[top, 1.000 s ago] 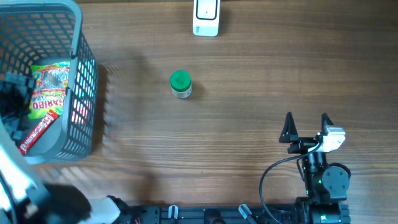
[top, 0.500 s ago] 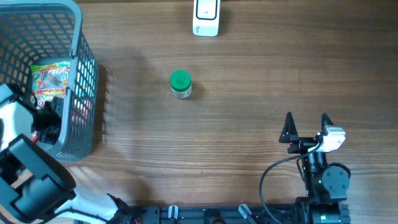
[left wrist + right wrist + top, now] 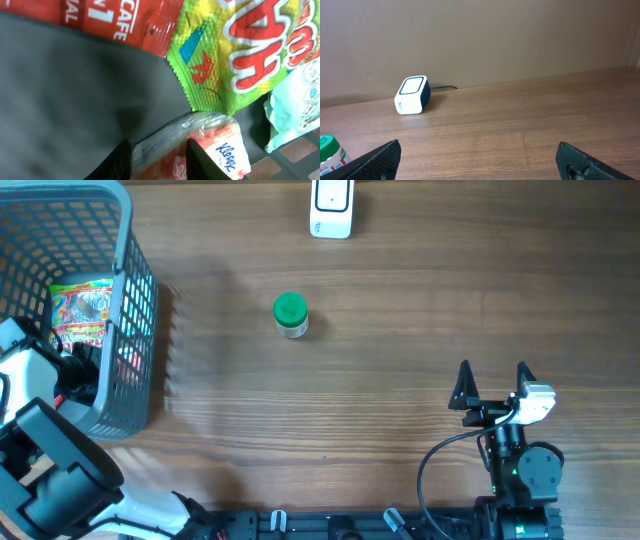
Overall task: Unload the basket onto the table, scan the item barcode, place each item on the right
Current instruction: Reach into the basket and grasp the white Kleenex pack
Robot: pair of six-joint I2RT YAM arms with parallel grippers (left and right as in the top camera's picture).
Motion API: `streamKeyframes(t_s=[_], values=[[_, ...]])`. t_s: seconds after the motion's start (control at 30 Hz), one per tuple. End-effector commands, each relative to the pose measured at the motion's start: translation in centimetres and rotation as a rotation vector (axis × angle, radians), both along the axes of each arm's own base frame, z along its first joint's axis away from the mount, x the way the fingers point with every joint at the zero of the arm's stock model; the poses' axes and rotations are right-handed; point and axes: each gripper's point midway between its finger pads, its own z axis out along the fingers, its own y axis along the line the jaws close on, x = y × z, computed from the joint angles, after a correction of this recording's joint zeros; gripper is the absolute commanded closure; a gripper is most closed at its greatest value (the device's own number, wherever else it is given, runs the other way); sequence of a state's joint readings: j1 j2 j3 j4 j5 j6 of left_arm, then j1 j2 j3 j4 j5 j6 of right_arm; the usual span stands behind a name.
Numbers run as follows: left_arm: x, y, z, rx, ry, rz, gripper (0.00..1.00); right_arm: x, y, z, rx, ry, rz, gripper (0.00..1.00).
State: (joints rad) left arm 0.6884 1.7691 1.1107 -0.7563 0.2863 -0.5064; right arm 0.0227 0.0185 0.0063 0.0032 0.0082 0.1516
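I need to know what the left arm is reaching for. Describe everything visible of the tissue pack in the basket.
The tissue pack is a soft packet in glossy clear wrap, printed red-orange and white, with a white end bearing a blue Kleenex logo. It lies tilted on the dark floor of the basket, cut off by the bottom edge of the left wrist view. A yellow-green candy bag touches its upper edge. The left gripper is over it, one finger at its left edge and the other over its middle, apparently pressing the wrap.
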Motion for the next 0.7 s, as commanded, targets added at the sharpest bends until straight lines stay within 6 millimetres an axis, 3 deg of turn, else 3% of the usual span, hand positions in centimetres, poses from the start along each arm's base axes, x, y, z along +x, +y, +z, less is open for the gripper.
streamKeyframes(t_s=[0.0, 0.03, 0.17, 0.27, 0.37, 0.5, 0.67], values=[[-1.0, -0.5, -0.9, -0.02, 0.046, -0.003, 0.82, 0.0, -0.2, 0.1, -0.014, -0.007, -0.009, 0.0], [-1.1, -0.6, -0.9, -0.022, 0.048, -0.003, 0.96, 0.0, -0.2, 0.1, -0.014, -0.007, -0.009, 0.0], [-0.4, -1.1, -0.2, -0.058, 0.001, -0.007, 0.96, 0.0, -0.2, 0.1, -0.014, -0.007, -0.009, 0.0], [1.2, -1.3, 2.1, -0.081, -0.099, -0.015, 0.96, 0.0, -0.2, 0.1, -0.014, -0.007, -0.009, 0.0], [2.5, -1.1, 6.1, -0.056, -0.213, -0.024, 0.96, 0.0, -0.2, 0.1, -0.014, -0.007, -0.009, 0.0], [2.8, -0.7, 13.8, 0.073, -0.361, -0.032, 0.96, 0.0, -0.2, 0.1, -0.014, -0.007, -0.009, 0.0], [-0.2, 0.5, 21.9, 0.34, -0.464, 0.09, 0.96, 0.0, -0.2, 0.1, -0.014, -0.007, -0.009, 0.0]])
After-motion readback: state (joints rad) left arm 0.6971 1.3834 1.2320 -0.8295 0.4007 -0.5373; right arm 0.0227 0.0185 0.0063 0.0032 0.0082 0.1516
